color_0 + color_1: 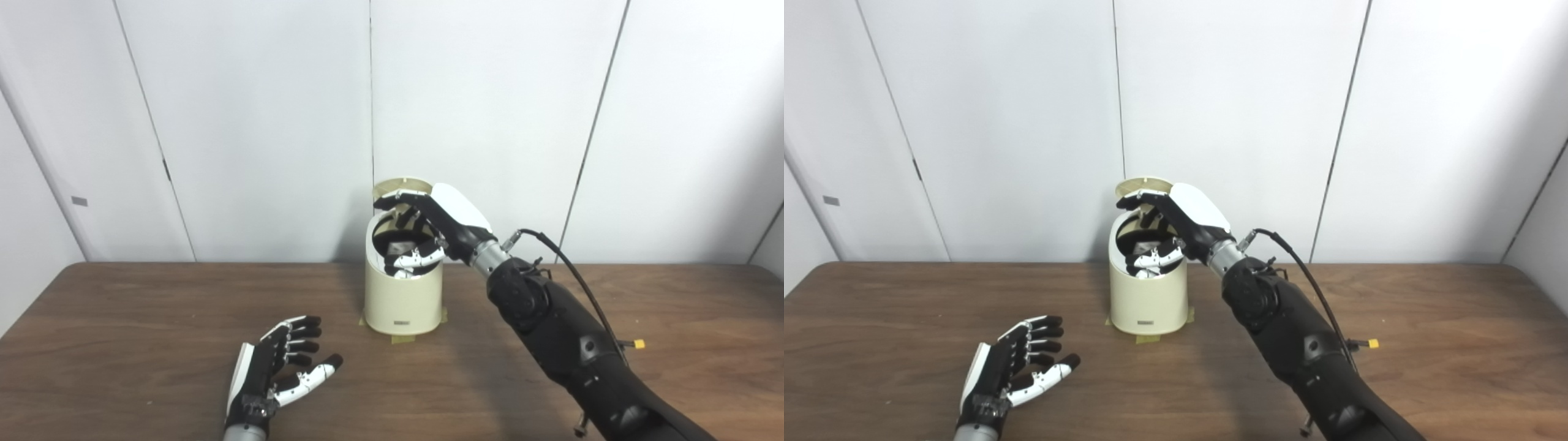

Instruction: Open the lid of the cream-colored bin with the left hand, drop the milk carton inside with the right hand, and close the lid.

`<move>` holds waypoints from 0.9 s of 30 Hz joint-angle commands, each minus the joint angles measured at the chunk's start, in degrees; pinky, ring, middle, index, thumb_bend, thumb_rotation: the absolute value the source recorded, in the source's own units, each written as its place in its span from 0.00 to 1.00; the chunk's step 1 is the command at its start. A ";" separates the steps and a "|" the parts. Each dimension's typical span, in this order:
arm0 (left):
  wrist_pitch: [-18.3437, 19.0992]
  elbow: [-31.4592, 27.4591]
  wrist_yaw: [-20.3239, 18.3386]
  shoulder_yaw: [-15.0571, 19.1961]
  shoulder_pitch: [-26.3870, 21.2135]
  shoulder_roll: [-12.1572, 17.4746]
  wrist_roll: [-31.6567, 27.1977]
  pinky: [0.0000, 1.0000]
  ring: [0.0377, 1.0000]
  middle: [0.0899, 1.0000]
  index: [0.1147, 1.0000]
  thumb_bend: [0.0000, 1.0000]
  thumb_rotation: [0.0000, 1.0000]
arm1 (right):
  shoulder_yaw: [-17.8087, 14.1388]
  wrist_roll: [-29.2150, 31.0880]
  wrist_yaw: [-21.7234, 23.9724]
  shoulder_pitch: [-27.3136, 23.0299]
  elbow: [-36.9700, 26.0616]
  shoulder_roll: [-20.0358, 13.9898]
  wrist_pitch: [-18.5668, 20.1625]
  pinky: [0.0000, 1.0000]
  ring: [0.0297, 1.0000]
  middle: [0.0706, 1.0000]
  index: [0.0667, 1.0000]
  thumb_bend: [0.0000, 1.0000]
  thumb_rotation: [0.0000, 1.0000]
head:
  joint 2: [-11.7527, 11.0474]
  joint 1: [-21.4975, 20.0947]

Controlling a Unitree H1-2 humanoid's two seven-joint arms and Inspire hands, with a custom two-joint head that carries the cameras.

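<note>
Right robot hand (432,229) over open cream bin (402,294), fingers partly curled, holding nothing visible. Left robot hand (278,367) open beside bin. Lid (401,185) upright; presumably light, best pushed at rim.

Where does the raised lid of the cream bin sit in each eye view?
Left eye view: lid just right of centre, upright behind the right hand.
Right eye view: lid just left of centre.
Shared landmark: tape under the bin.

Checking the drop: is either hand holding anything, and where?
Left hand is open and holds nothing. Right hand sits at the open bin mouth; the carton shows inside the bin, but its grip cannot be told.
</note>
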 commanded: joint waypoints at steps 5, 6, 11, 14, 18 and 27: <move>-0.29 -0.91 -0.47 0.03 -0.71 0.34 -0.18 0.60 0.65 0.69 0.68 0.69 0.14 | -3.12 1.18 -1.64 0.04 -4.60 -1.90 -1.74 0.58 0.68 0.72 0.70 0.93 0.16 | 0.01 -0.01; -0.25 -0.91 -0.49 0.06 -0.70 0.31 -0.25 0.60 0.65 0.69 0.68 0.69 0.14 | -3.69 1.45 -2.15 0.45 -5.24 -1.81 -2.41 0.57 0.66 0.70 0.69 0.93 0.16 | 0.01 -0.01; -0.41 -0.41 -0.46 0.12 -0.81 0.42 -0.35 0.60 0.65 0.69 0.68 0.70 0.14 | -7.12 1.73 -7.10 3.17 -9.86 -1.09 -6.90 0.46 0.57 0.64 0.63 0.90 0.09 | 0.06 -0.05; -0.73 -0.07 -0.40 0.04 -0.86 0.61 -0.11 0.58 0.64 0.69 0.69 0.69 0.15 | -9.86 3.97 -9.00 4.80 -12.53 -0.78 -9.93 0.40 0.51 0.59 0.59 0.88 0.06 | 0.06 -0.10; -0.55 -0.05 -0.46 0.13 -0.82 0.62 -0.36 0.57 0.64 0.69 0.68 0.69 0.13 | -13.21 10.92 -7.09 7.17 -15.32 -0.33 -11.38 0.33 0.45 0.56 0.57 0.85 0.05 | 0.02 -0.17; -1.46 0.10 -1.03 0.22 -0.78 1.15 -1.01 0.56 0.64 0.70 0.69 0.68 0.12 | -20.10 31.90 2.79 19.32 -20.76 -0.78 -6.00 0.34 0.40 0.60 0.64 0.81 0.12 | -0.09 -0.21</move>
